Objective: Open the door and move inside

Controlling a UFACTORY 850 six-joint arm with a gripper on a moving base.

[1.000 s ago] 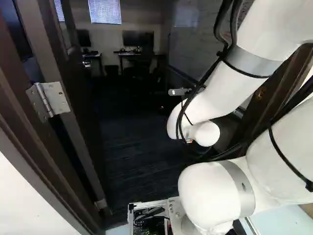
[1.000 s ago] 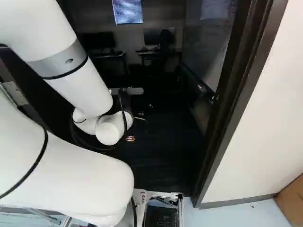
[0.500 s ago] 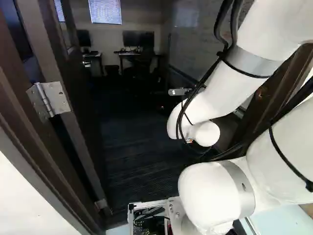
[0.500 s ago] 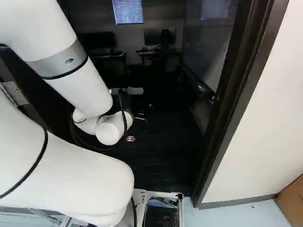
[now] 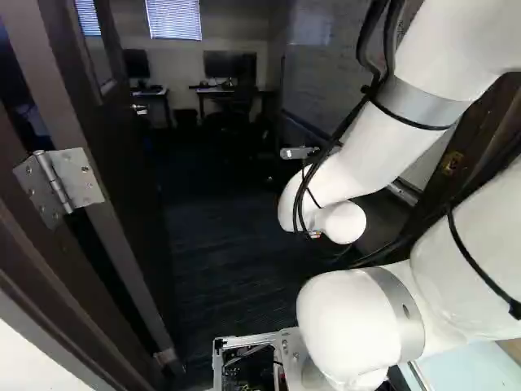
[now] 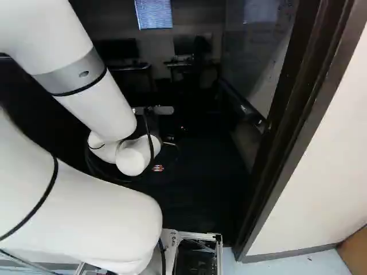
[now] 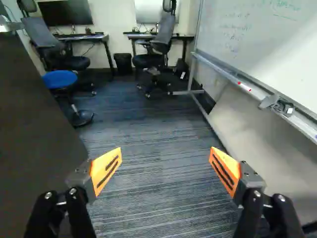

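While rolling forward, keeps the arm (image 5: 346,151) folded exactly as before over its joint. Brings the base (image 5: 248,340) a touch deeper into the doorway: slides the hinge (image 5: 67,186) further toward the left edge of the left base view, shifts the frame (image 6: 298,114) further right in the right base view. No push on the door (image 5: 126,191) to call; just driving. And with opening apparently done, counts straight toward moving inside!

Holds the gripper (image 7: 165,153) out ahead, fingers wide apart, orange pads (image 7: 106,166) facing each other with nothing clamped between, only carpet (image 7: 158,183) beyond.

Now to the door: standing open along the left of the left base view, swung into the room, beside one finger in the wrist view. Looks dark brown, flat and tall, with bright silver metal on the hinge, a small pale handle (image 5: 140,107) further along and a narrow glass pane (image 5: 96,49) higher up. Seems rigid, likely to swing if nudged.

Calls for steady, straight driving next, clear of door and frame alike. Further in, must mind the whiteboard (image 7: 257,44), then the stool (image 7: 59,79), and last the desks (image 7: 176,36) along the far wall.
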